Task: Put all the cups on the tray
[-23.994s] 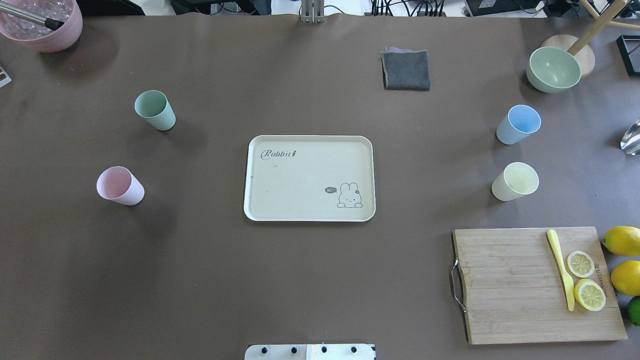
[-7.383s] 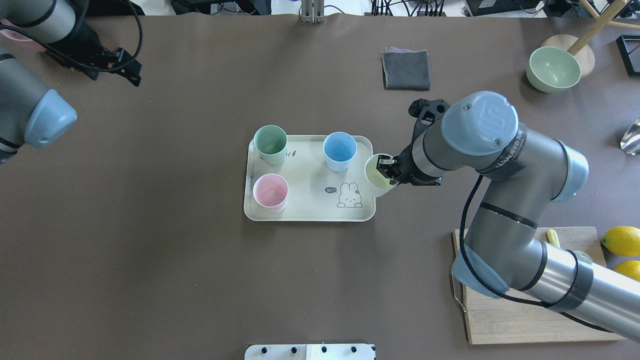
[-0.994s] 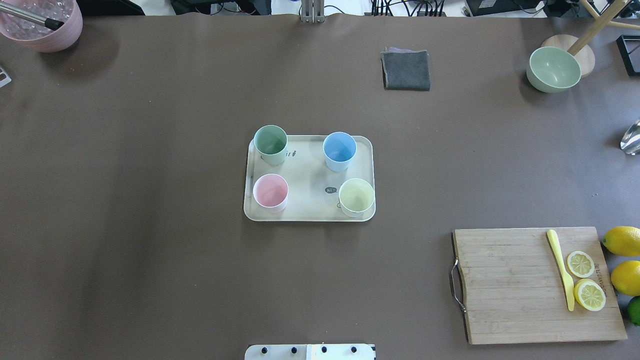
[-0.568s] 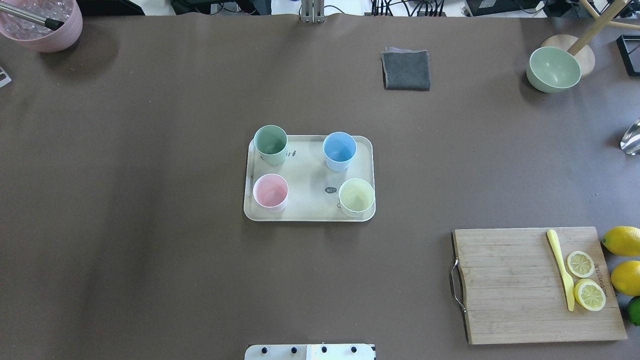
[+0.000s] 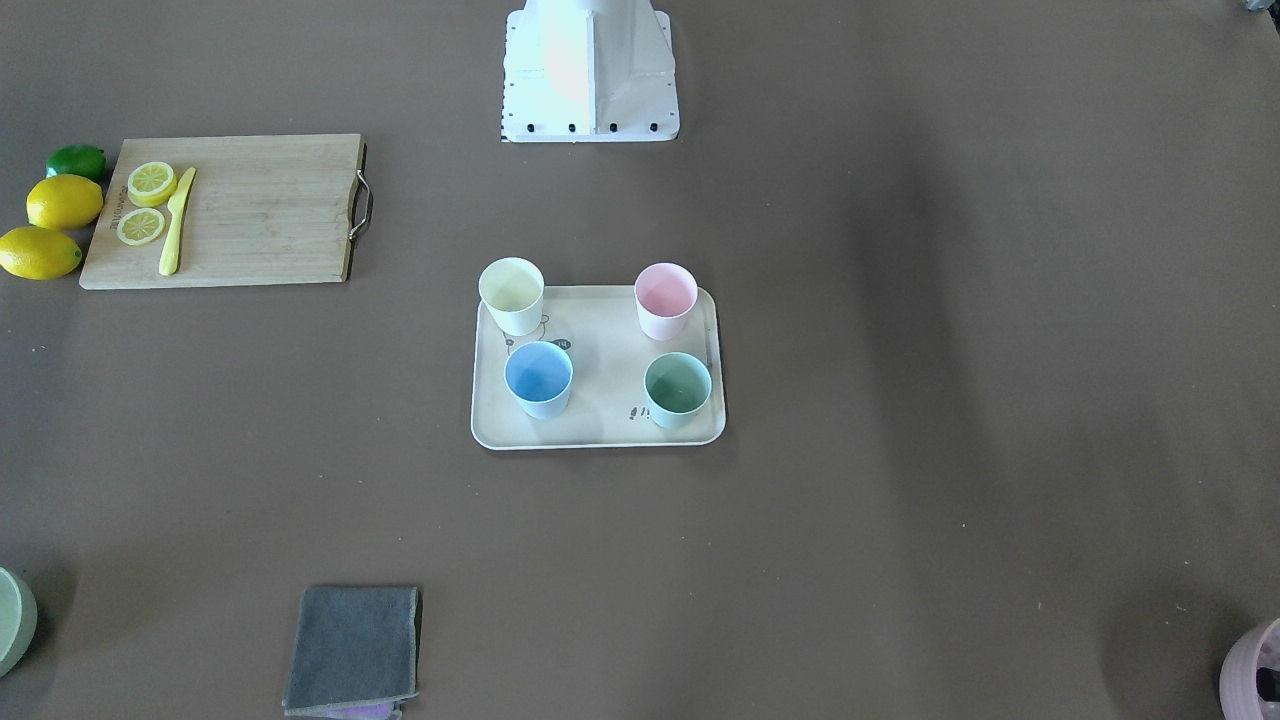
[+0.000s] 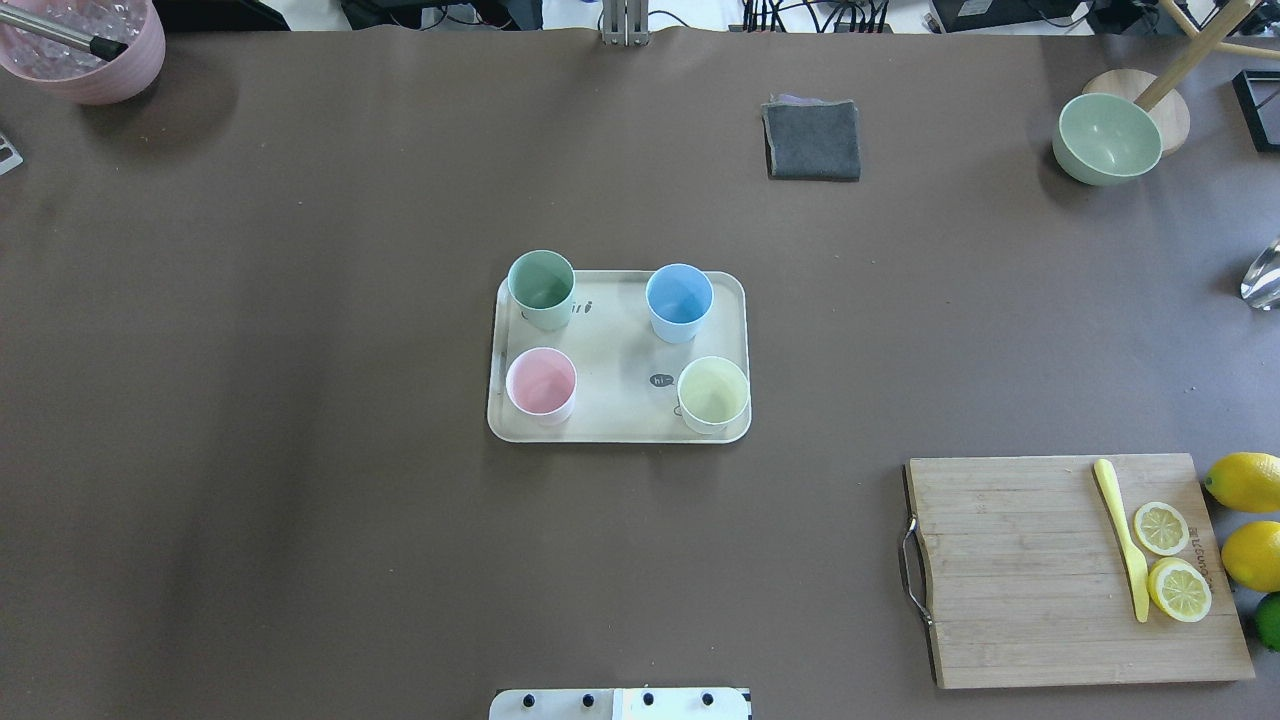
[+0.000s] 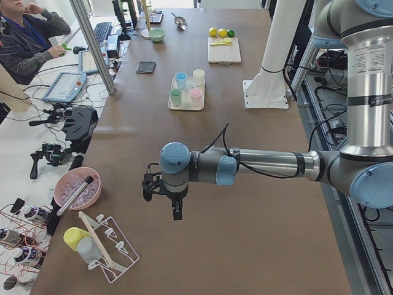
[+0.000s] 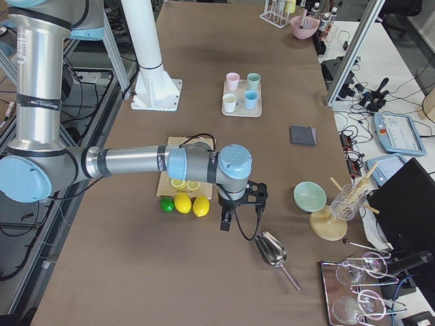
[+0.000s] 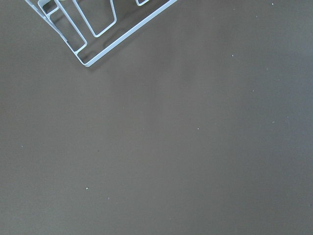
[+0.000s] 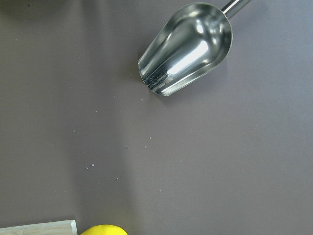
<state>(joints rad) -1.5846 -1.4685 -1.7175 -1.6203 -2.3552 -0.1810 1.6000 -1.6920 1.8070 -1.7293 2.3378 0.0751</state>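
The cream tray [image 6: 615, 350] lies at the table's middle. On it stand the mint green cup [image 6: 541, 281], light blue cup [image 6: 679, 295], pink cup [image 6: 541, 381] and pale yellow cup [image 6: 713, 393], all upright and apart. The front-facing view shows the tray [image 5: 600, 330] with the same cups. My left gripper [image 7: 176, 212] shows only in the exterior left view, far from the tray near the table's end; I cannot tell if it is open or shut. My right gripper [image 8: 226, 223] shows only in the exterior right view, beside the lemons; I cannot tell its state.
A wooden cutting board [image 6: 1020, 570] with lemon slices and a yellow knife lies at the front right, with lemons [image 6: 1245, 482] beside it. A grey cloth [image 6: 812, 140], a green bowl [image 6: 1107, 138] and a pink bowl [image 6: 85, 50] stand at the back. A metal scoop [image 10: 188, 46] and a wire rack [image 9: 98, 24] lie under the wrists.
The yellow cup, held at the tray's right edge by my right gripper 7.4 s ago, now stands on the tray. Both arms have left the overhead view. Nothing moved in the last second.
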